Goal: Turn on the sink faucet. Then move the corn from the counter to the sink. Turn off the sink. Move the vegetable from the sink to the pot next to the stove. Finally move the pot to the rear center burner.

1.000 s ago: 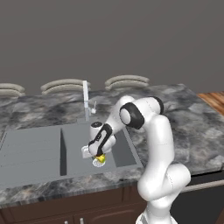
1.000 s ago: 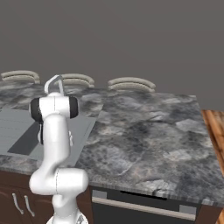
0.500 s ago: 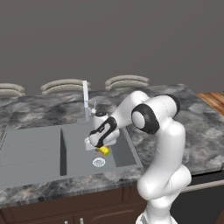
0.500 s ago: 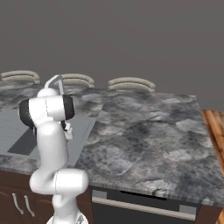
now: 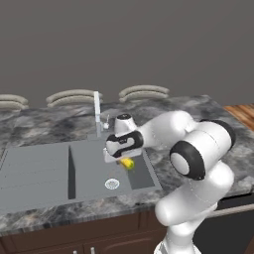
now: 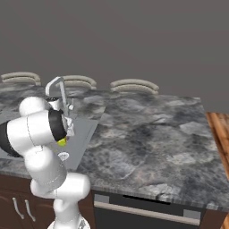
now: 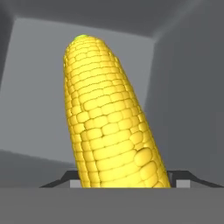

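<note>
Corn sits in the claw, gripped between the two fingers; in the hand view the cob runs up from between the finger tips, yellow kernels sharp, green end at the far tip. Claw is clenched on the cob, not released.

Placement relative to the sink: claw and corn hang above the right basin, near its right wall, clear of the basin floor as far as the left base view shows. Yellow of the cob pokes out just below and to the right of the hand. From the right base view the corn shows as a small yellow-green spot beside the arm's forearm, over the middle of the basin.

Drain ring lies on the basin floor, in front of the claw and slightly to its left, apart from the cob. Same ring is visible below the cob from the right.

Faucet stands upright on the sink's back edge, behind the claw and a bit left; its small lever sits just beside the spout base. Cannot tell whether water is running.

Counter wraps the sink: marbled stone, with dark cabinets below. Three pale curved chair backs show behind the counter's far edge.
</note>
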You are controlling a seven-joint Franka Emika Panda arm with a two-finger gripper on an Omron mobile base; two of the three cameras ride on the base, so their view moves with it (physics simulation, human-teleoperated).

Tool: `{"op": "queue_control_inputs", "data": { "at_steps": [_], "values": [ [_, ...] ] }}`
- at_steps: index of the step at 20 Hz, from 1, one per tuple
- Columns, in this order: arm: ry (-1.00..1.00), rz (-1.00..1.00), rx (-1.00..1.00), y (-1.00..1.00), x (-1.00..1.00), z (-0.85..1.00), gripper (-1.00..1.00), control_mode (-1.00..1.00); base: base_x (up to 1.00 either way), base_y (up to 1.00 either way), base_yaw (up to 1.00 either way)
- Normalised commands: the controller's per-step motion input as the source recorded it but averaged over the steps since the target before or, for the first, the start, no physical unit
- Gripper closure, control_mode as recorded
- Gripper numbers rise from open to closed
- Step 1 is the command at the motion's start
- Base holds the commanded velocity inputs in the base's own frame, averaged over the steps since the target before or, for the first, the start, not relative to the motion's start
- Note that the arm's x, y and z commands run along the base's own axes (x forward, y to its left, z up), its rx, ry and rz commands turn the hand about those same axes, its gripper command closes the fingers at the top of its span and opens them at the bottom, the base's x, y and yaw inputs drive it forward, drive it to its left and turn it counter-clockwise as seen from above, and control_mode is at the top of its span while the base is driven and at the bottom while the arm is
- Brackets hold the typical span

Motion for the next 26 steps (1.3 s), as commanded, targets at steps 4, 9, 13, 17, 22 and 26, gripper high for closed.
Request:
{"op": "queue_control_inputs", "data": {
  "at_steps": [4, 9, 13, 17, 22, 26],
  "values": [
    [0.00, -0.01, 0.00, -0.37, -0.47, 0.71, 1.00, -1.00, 0.00, 0.00, 0.00],
    [0.00, -0.03, -0.02, -0.34, -0.42, 0.61, 1.00, -1.00, 0.00, 0.00, 0.00],
    [0.01, -0.03, -0.03, -0.36, -0.29, 0.60, 1.00, -1.00, 0.00, 0.00, 0.00],
    [0.01, -0.04, -0.03, -0.31, -0.27, 0.49, 1.00, -1.00, 0.00, 0.00, 0.00],
    [0.02, -0.04, -0.03, -0.14, -0.12, 0.36, 1.00, -1.00, 0.00, 0.00, 0.00],
    [0.00, 0.00, 0.00, 0.00, 0.00, 0.00, 1.00, -1.00, 0.00, 0.00, 0.00]
  ]
}}
